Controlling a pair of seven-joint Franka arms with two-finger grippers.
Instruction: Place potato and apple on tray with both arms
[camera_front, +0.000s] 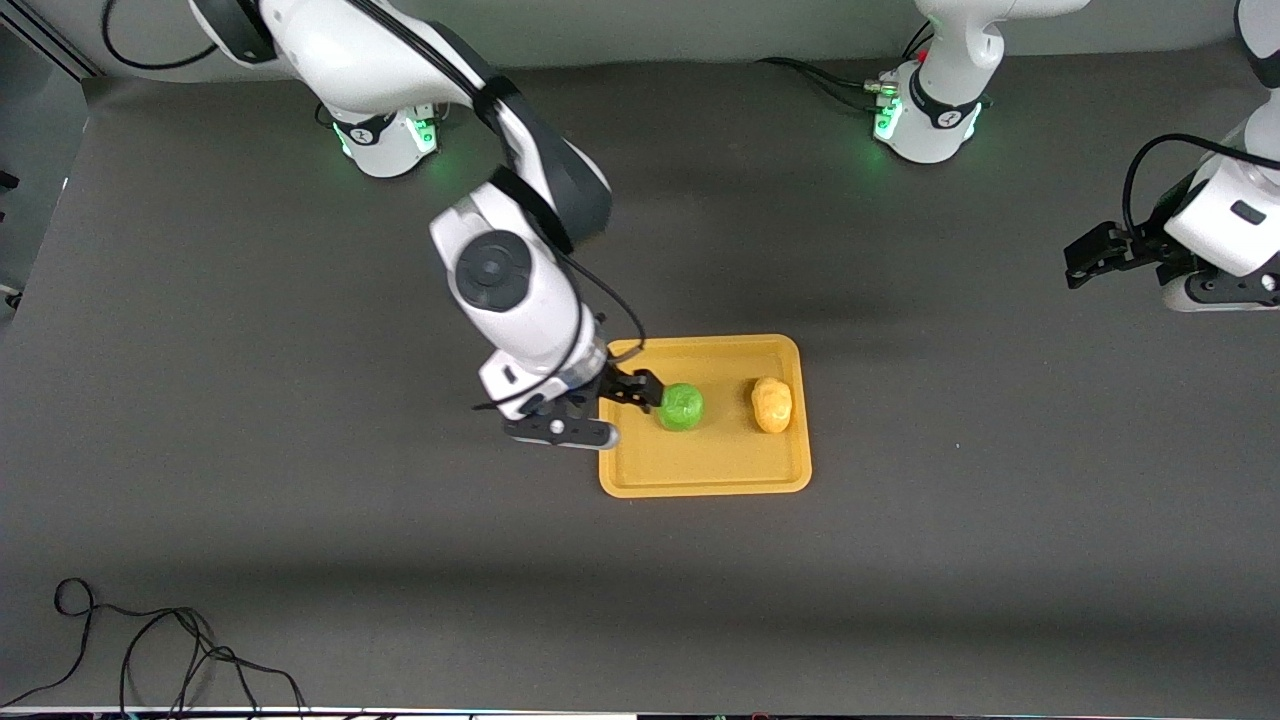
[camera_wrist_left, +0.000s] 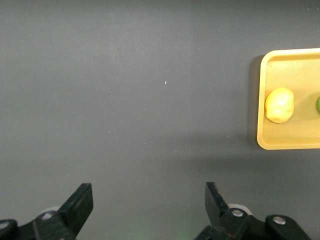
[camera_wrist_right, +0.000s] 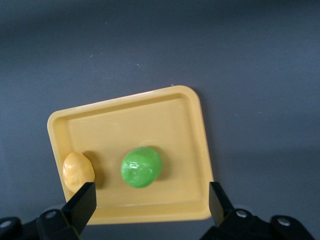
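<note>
The yellow-orange tray (camera_front: 700, 460) lies mid-table. The green apple (camera_front: 682, 407) and the potato (camera_front: 772, 404) both rest on it, apart, the potato toward the left arm's end. My right gripper (camera_front: 628, 398) is open and empty, high above the tray's rim at the right arm's end. Its wrist view shows the tray (camera_wrist_right: 150, 117), the apple (camera_wrist_right: 142, 167) and the potato (camera_wrist_right: 77, 171) ahead of the open gripper (camera_wrist_right: 152, 200). My left gripper (camera_front: 1078, 262) waits open and empty over bare table near its base. Its wrist view (camera_wrist_left: 149, 200) shows the tray (camera_wrist_left: 290, 142) and potato (camera_wrist_left: 279, 105).
A loose black cable (camera_front: 150, 650) lies on the table near the front camera at the right arm's end. The arm bases (camera_front: 385, 135) (camera_front: 925, 120) stand along the table's edge farthest from the front camera. Dark matte table surface (camera_front: 900, 560) surrounds the tray.
</note>
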